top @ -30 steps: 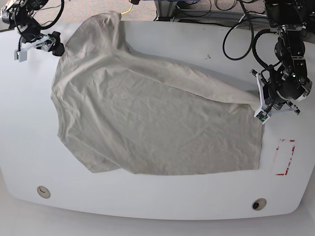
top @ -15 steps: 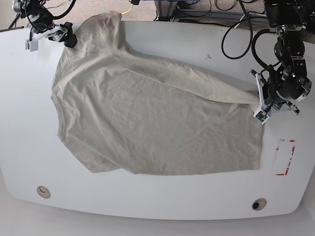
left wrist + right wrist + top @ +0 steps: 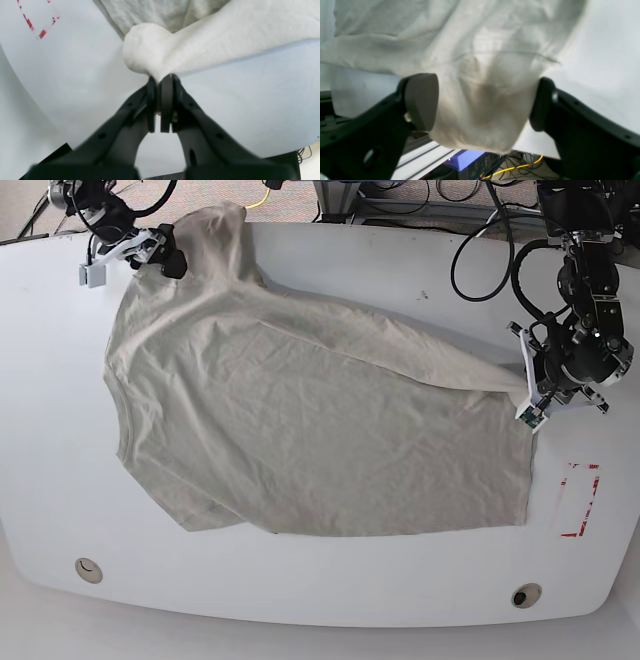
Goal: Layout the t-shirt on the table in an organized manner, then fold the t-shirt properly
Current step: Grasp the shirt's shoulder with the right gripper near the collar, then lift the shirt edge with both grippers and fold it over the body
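White tabletop (image 3: 330,600) fills the base view, with a round hole (image 3: 89,570) near each front corner and a red-outlined rectangle (image 3: 578,500) at the front right. Spread across the middle lies the khaki-grey t-shirt (image 3: 300,420), wrinkled, one sleeve (image 3: 215,235) reaching over the far edge. At the shirt's right corner the left gripper (image 3: 160,77) is clenched on a pinch of fabric — the cloth bunches just above its tips. Farther back, at the far left corner, the right gripper (image 3: 482,102) stands spread wide, that hanging sleeve between its fingers (image 3: 420,100) — not pinched. Cables (image 3: 480,250) lie beyond the table.
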Tool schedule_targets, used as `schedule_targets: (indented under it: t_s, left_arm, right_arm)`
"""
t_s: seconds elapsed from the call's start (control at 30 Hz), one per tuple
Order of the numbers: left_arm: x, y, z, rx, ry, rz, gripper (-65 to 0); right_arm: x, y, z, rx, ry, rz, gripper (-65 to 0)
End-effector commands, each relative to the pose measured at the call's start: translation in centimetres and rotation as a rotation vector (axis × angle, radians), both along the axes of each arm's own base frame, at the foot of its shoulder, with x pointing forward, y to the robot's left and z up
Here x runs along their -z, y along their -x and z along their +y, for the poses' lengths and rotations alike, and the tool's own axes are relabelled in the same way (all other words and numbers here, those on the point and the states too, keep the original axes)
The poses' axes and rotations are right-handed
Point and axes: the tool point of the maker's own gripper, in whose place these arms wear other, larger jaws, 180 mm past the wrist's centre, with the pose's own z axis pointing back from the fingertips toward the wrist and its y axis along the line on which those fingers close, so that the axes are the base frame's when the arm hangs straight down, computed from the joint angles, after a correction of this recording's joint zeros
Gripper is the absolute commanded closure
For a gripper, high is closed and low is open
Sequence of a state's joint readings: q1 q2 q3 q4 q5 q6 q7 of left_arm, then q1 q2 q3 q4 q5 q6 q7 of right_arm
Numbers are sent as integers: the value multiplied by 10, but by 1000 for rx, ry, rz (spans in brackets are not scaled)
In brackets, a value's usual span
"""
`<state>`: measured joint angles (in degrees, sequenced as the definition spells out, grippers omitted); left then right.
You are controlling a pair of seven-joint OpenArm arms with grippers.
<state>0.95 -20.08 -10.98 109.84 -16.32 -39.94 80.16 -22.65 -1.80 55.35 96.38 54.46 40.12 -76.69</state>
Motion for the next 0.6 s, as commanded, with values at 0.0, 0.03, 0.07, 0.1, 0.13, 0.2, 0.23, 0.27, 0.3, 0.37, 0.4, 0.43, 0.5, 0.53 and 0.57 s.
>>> schedule_targets:
  t_s: [0.0, 0.03, 0.07, 0.1, 0.13, 0.2, 0.23, 0.27, 0.3, 0.37, 0.4, 0.43, 0.5, 0.53, 0.57]
  left_arm:
    - [-11, -7, 5, 0, -22, -35, 0]
    - [-11, -7, 5, 0, -24, -35, 0]
    - [-11, -6, 6, -2, -25, -33, 0]
    - [-11, -6, 6, -2, -25, -33, 0]
    - [-11, -6, 6, -3, -25, -34, 0]
    - [-11, -6, 7, -3, -26, -34, 0]
    - [-11, -6, 7, -3, -26, -34, 0]
    - [-11, -7, 6, -2, -25, -34, 0]
    - [-11, -7, 6, -2, -23, -34, 0]
    - [-12, -7, 6, -2, -23, -36, 0]
    - [-12, -7, 6, -2, -23, -36, 0]
    - [-12, -7, 6, -2, -23, -36, 0]
    - [-12, -7, 6, -1, -22, -37, 0]
    - [-12, -7, 6, -1, -22, -37, 0]
    - [-12, -7, 6, -1, -22, -37, 0]
  right_arm:
    - [14, 20, 6, -47, 9, 115, -507]
    - [14, 20, 6, -48, 8, 115, -507]
    - [14, 20, 6, -48, 8, 115, -507]
    - [14, 20, 6, -48, 8, 115, -506]
    - [14, 20, 6, -48, 8, 115, -506]
    - [14, 19, 6, -48, 8, 113, -504]
    - [13, 19, 6, -48, 8, 111, -503]
    - [13, 19, 6, -48, 8, 111, -503]
    - [13, 19, 6, -48, 8, 111, -503]
    - [13, 19, 6, -48, 8, 111, -501]
    - [13, 19, 6, -49, 10, 111, -499]
    - [13, 18, 6, -49, 10, 110, -491]
    - [13, 18, 6, -49, 10, 110, -453]
    - [13, 18, 6, -49, 10, 110, -415]
    - [13, 18, 6, -49, 10, 110, -384]
